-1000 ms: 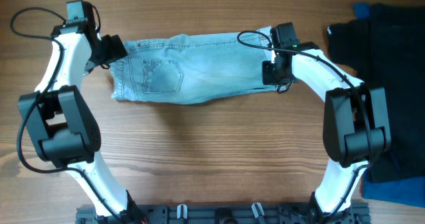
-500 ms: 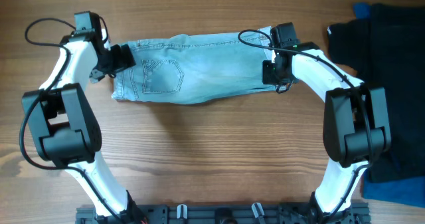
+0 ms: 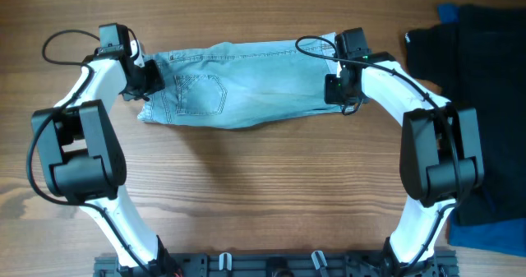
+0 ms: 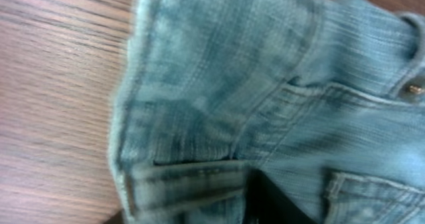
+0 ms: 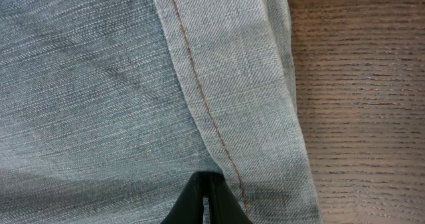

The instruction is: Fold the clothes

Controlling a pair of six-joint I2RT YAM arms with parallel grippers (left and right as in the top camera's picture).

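The clothes [image 3: 238, 84], light-blue denim shorts, lie flat across the far middle of the table with a back pocket facing up. My left gripper [image 3: 148, 80] sits at their left waistband end. In the left wrist view the waistband [image 4: 199, 117] bunches over the gripper [image 4: 192, 204], and one dark finger [image 4: 269, 201] shows beneath the cloth, closing on it. My right gripper [image 3: 331, 90] is at the right leg hem. In the right wrist view its fingers [image 5: 209, 184] are pressed together, pinching denim [image 5: 99, 84] beside the orange-stitched hem.
A black garment [image 3: 468, 55] lies at the right edge of the wooden table [image 3: 246, 186], with dark blue fabric [image 3: 493, 236] under it at the front right. Both arm bases stand at the near edge.
My left gripper moved right onto the waistband end and its jaws partly closed from wide open. The right arm and the shorts stayed put.
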